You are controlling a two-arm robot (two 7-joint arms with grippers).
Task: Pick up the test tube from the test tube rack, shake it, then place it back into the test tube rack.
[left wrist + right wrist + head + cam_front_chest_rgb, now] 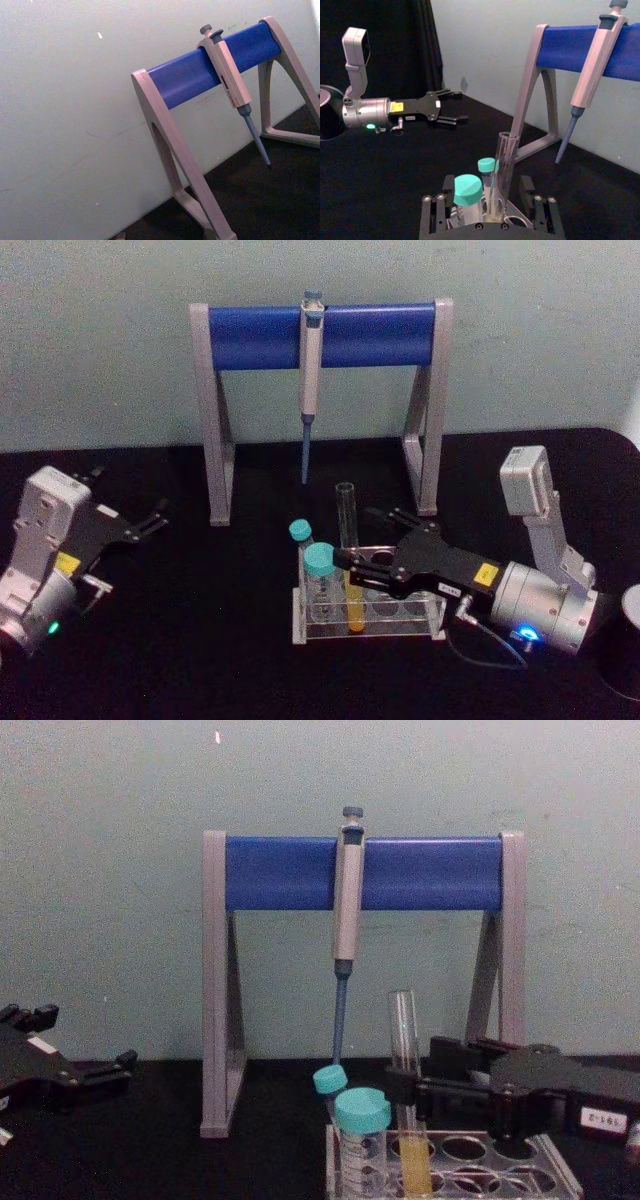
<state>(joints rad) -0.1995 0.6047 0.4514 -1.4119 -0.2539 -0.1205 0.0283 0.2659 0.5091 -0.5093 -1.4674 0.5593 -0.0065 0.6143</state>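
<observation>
1. The stand point(250, 337) rises behind the rack. Its pipette point(311, 370) hangs with the tip behind and to the left of the tube's mouth. I judge the lift should go straight up only until the tube's bottom clears its hole, then draw toward the robot.
2. The table point(200, 660) has open room in front of the rack and between the arms, likely the safest place to shake.
3. The left gripper point(155, 518) is parked on the left, fingers spread and holding nothing, well apart from the rack.
4. The right gripper point(346, 572) reaches in from the right, just above the rack. Its fingers are spread either side of the tube and have just let go of it. It should back away centred, so the glass is not levered against its hole.
5. The rack point(370, 632) looks light, so a tilted pull could drag it up.
6. The tube point(347, 510) stands upright in the rack, uncapped, with yellow liquid at its bottom. Shake it gently and keep it near upright.
7. Two teal-capped vials point(320, 562) sit in the rack just left of the tube, past the fingertips. Reach no deeper.
</observation>
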